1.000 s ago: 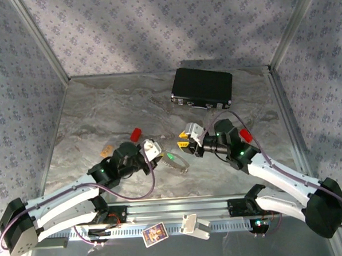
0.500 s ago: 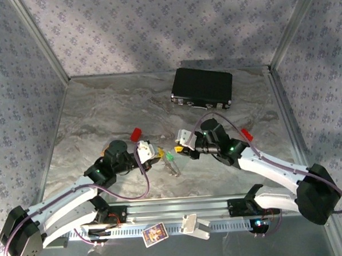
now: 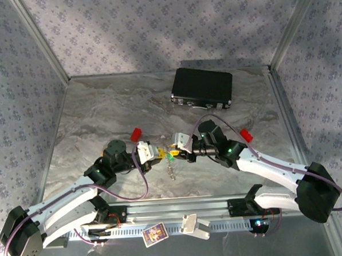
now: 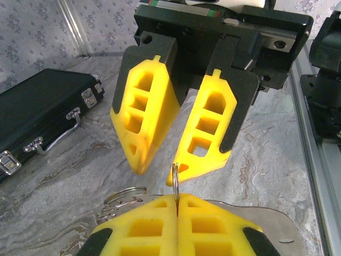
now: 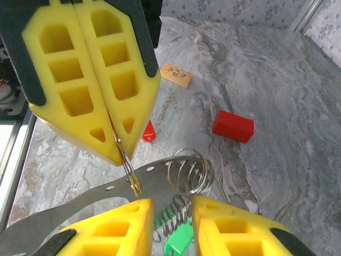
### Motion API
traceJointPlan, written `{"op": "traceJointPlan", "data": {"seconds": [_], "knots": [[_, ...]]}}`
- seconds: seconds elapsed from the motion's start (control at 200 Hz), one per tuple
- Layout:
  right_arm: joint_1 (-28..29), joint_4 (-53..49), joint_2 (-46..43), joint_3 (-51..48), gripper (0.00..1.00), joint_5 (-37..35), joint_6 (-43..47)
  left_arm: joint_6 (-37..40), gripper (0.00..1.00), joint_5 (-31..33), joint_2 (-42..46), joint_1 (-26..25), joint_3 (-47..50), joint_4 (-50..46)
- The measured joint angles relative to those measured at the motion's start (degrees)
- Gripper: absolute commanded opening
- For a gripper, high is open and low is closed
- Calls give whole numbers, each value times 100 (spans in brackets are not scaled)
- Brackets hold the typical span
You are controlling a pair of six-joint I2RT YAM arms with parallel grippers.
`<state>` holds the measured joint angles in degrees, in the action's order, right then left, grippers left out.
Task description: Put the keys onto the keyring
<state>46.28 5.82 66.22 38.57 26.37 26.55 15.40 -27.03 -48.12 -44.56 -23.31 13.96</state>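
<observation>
The marbled table [image 3: 101, 108] carries a black case [image 3: 202, 87] at the back. Near its middle the left gripper [image 5: 119, 152] has its fingers pressed together on a thin wire loop of the keyring [image 5: 187, 170]. The right gripper [image 4: 156, 175] faces it tip to tip, fingers narrowly apart with nothing between them. A red block [image 5: 233, 126] lies beyond. The green key [image 5: 177, 244] sits below the right fingers, and the red key [image 5: 149, 132] lies on the table.

Grey marble-veined tabletop [image 3: 101, 108], lilac floral-print walls [image 3: 154, 25]. Black rectangular case [image 3: 202, 87] at one o'clock, latches silvery. On left gripper [image 4: 176, 196] and right gripper [image 5: 170, 201]: yellow foam fingers, black backing. Also thin silvery wire keyring [image 4: 175, 181], green plastic key head [image 5: 178, 242], red rectangular plastic block [image 5: 233, 126].
</observation>
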Motion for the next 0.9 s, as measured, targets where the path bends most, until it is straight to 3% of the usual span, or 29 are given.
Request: {"op": "traceJointPlan", "data": {"seconds": [0.355, 0.58, 0.899], "knots": [[57, -186, 0, 28, 18, 284, -17, 11, 0, -81, -111, 0, 0, 114], [111, -227, -7, 76, 23, 306, -13, 74, 0, -83, -111, -2, 0, 59], [111, -485, -22, 192, 0, 323, 79, 177, 0, -81, -111, 0, -2, -63]]}}
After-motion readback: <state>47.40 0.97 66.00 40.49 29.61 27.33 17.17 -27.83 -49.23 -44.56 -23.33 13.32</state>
